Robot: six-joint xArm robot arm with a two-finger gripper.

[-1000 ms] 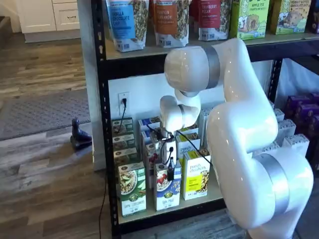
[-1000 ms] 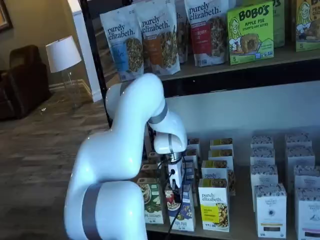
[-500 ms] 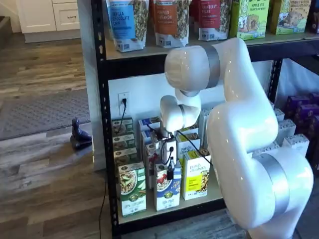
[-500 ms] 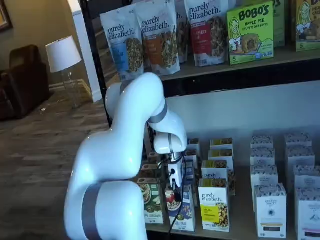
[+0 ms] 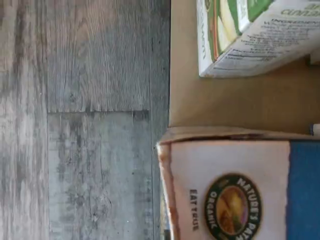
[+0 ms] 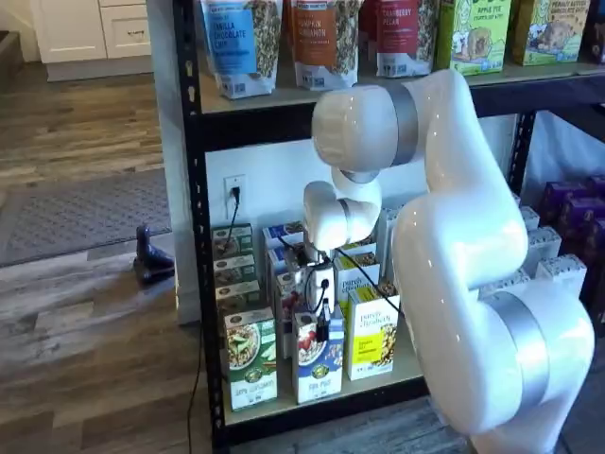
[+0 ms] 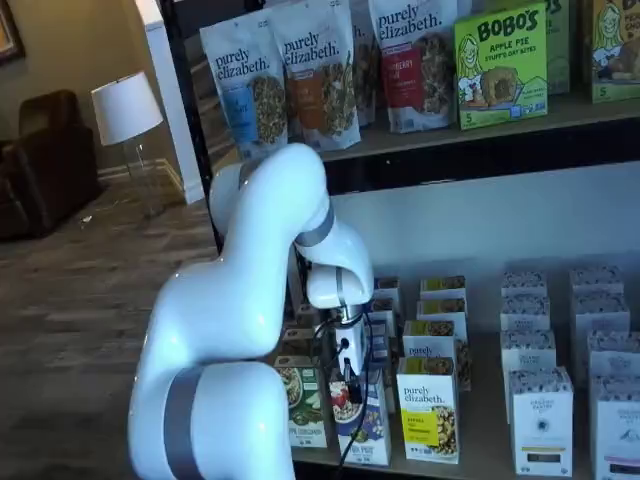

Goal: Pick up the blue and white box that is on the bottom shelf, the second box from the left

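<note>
My white arm (image 6: 454, 255) is the biggest thing here; it stands between the cameras and the black steel rack (image 6: 194, 236) and hides much of the shelves. It is smooth and rounded, with grey bands at the joints.

The bottom shelf (image 6: 284, 402) is a flat tan board with a black rail along its front edge. In the left part of the front row I count three tall boxes: a green-and-white box (image 6: 250, 359) at the left, the blue and white box (image 6: 318, 364) in the middle, a yellow box (image 6: 371, 331) at the right. They stand close, with only narrow gaps between them — little free room at the sides. More boxes stand in rows behind them. In front of the shelf edge the grey wood floor (image 5: 85, 120) is open.

On the upper shelf (image 7: 560, 110) I see three granola bags (image 7: 320, 70) and a green Bobo's box (image 7: 502, 65).

The blue and white box is cardboard, with blue and white on its top and front, and it leans a little compared with its neighbours. My gripper (image 6: 321, 326) is down at its top edge. The black fingers (image 7: 351, 385) are small and partly hidden by a cable; they seem closed on the box top, but I cannot tell for certain.
</note>
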